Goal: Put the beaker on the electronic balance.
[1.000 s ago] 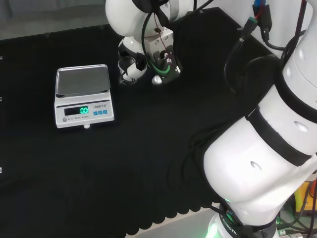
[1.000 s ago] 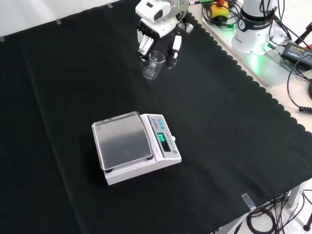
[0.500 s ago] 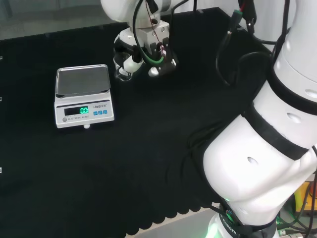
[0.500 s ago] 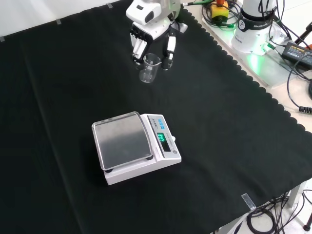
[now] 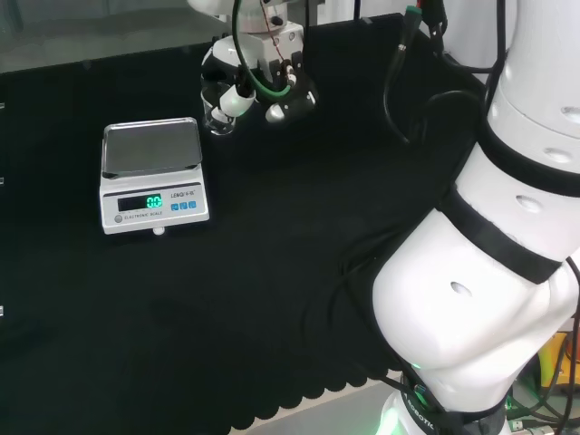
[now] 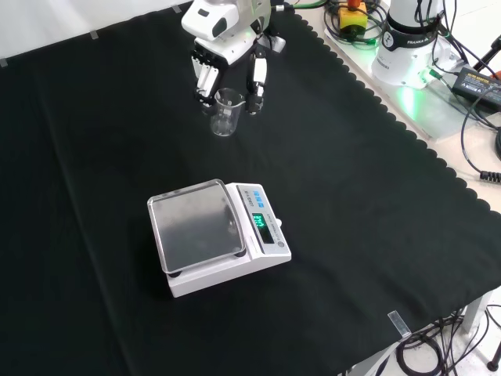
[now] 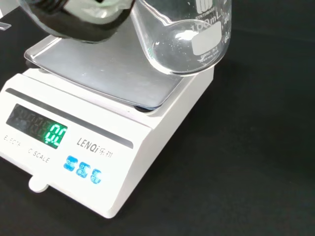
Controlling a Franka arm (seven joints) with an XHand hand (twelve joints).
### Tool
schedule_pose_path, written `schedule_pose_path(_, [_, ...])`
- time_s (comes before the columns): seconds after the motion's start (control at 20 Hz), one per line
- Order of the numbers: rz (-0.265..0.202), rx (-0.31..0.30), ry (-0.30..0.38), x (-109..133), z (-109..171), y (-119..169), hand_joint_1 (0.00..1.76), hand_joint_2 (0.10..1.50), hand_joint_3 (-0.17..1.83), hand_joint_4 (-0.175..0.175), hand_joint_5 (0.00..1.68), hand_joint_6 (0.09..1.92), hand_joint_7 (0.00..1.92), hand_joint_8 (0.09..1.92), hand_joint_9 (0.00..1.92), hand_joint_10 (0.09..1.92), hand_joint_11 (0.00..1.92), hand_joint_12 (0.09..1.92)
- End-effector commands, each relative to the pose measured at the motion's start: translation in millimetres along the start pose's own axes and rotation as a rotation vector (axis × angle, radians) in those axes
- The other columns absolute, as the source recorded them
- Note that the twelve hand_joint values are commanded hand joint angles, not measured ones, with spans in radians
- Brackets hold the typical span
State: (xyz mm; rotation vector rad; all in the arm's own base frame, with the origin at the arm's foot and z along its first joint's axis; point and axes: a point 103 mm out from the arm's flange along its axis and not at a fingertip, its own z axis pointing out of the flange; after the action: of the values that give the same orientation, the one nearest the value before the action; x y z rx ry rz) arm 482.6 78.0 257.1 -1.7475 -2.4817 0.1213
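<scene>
Reaching in from the top of the front view, with the hand (image 6: 227, 47) pointed downward and fingers (image 6: 205, 78) on one side and the thumb on the other curled round the beaker (image 6: 225, 112). Held clear of the cloth, above and beyond the electronic balance (image 6: 218, 234) in that view, not yet over its pan. In the head view, hand (image 5: 246, 86) and beaker (image 5: 217, 116) just to the upper right of the electronic balance (image 5: 153, 176), close to the pan's far corner, with green and red cables looped at the wrist. Clear glass, cylindrical, with white printed graduations and a rounded base, seen large in the wrist view as the beaker (image 7: 184, 34) hanging by the far corner of the pan; contents not discernible. White plastic body on the electronic balance (image 7: 98, 137), a square brushed-metal pan with a raised lip, a lit green display and small blue buttons on the sloped front. Black cloth (image 6: 352, 204) over the bench, matte, scallop-edged on the side toward the arm's base. Beyond that edge, a pale bench top (image 6: 438, 110) with black cables and a green glow at the arm's base.
</scene>
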Motion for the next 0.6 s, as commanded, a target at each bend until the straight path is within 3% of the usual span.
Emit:
schedule_pose_path(0.05, [-0.076, 0.052, 0.021, 22.9, 5.2, 37.7, 1.1, 1.12, 0.03, -0.078, 0.93, 1.07, 0.97, 0.79, 1.49, 0.27, 1.51, 0.65])
schedule_pose_path(0.3, [-0.117, 0.083, 0.035, 39.9, 13.2, 62.7, 1.1, 1.12, 0.03, -0.078, 0.93, 1.08, 0.97, 0.79, 1.49, 0.27, 1.51, 0.65])
schedule_pose_path(0.6, [-0.132, 0.11, 0.047, 53.3, 23.1, 90.8, 1.1, 1.12, 0.03, -0.077, 0.93, 1.08, 0.97, 0.79, 1.49, 0.27, 1.52, 0.65])
